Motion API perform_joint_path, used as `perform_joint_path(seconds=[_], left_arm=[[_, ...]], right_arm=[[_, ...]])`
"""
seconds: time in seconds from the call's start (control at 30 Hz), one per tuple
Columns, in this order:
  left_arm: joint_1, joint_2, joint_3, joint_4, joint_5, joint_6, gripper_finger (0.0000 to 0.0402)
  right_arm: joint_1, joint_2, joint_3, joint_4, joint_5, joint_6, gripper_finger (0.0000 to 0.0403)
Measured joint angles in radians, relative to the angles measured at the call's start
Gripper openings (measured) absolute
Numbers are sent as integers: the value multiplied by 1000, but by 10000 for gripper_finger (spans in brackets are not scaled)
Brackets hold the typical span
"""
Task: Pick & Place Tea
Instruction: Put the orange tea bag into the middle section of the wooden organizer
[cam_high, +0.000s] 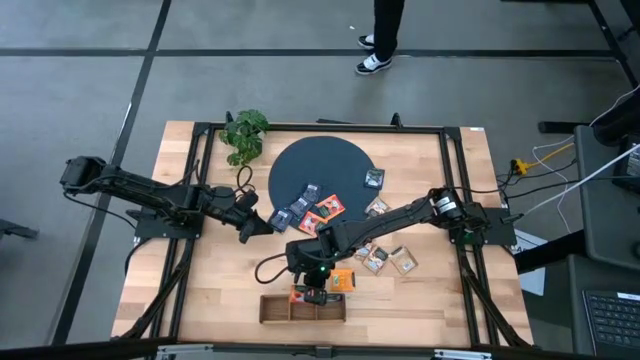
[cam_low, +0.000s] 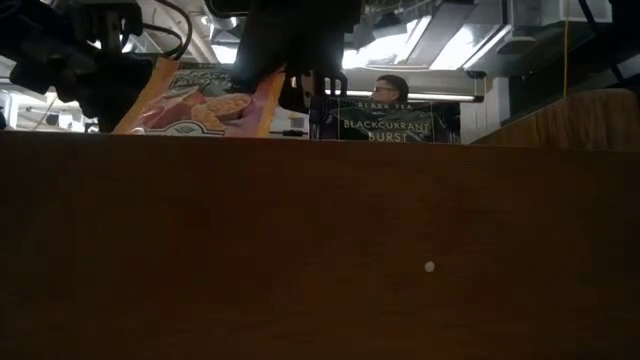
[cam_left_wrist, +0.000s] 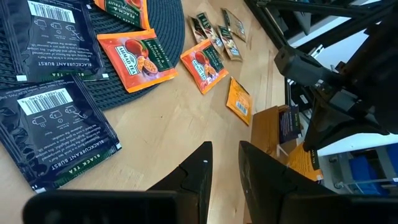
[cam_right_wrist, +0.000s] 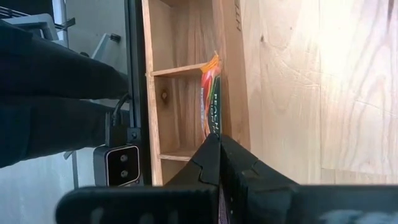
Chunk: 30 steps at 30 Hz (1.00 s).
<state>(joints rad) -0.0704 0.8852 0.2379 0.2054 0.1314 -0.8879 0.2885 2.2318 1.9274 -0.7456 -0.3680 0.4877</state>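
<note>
- Nearest the low camera: wooden tray (cam_low: 320, 250) wall filling the view, with one orange sachet (cam_low: 205, 100) sticking up above its rim
- Three tray compartments, counted from above; tray (cam_high: 275, 312) at the near edge of the table (cam_high: 430, 300)
- Right gripper (cam_high: 312, 294) over the tray's middle compartment, fingers pinched shut on the orange sachet (cam_right_wrist: 210, 99), held edge-on above that compartment
- Left gripper (cam_high: 262, 222) at the near-left edge of the dark round mat (cam_high: 320, 160), fingers (cam_left_wrist: 199, 171) a little apart, holding nothing
- Sachets lying loose, as far as countable from above: about five on the mat, among them two blue (cam_left_wrist: 53, 37) side by side and two red-orange (cam_left_wrist: 135, 57)
- About five more on bare wood near and right of the mat; one orange (cam_high: 342, 281) just beside the tray
- One leafy plant (cam_high: 245, 133) at the table's far left
- One person's legs (cam_high: 382, 35) beyond the far edge
</note>
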Motion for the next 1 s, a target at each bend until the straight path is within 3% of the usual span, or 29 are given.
perform_joint_path(seconds=[0.57,1.0], left_arm=[[0,0,0,0,0,-8,75],[0,0,0,0,0,-8,75]], right_arm=[[0,0,0,-11,0,-3,8],[0,0,0,-14,0,-1,66]])
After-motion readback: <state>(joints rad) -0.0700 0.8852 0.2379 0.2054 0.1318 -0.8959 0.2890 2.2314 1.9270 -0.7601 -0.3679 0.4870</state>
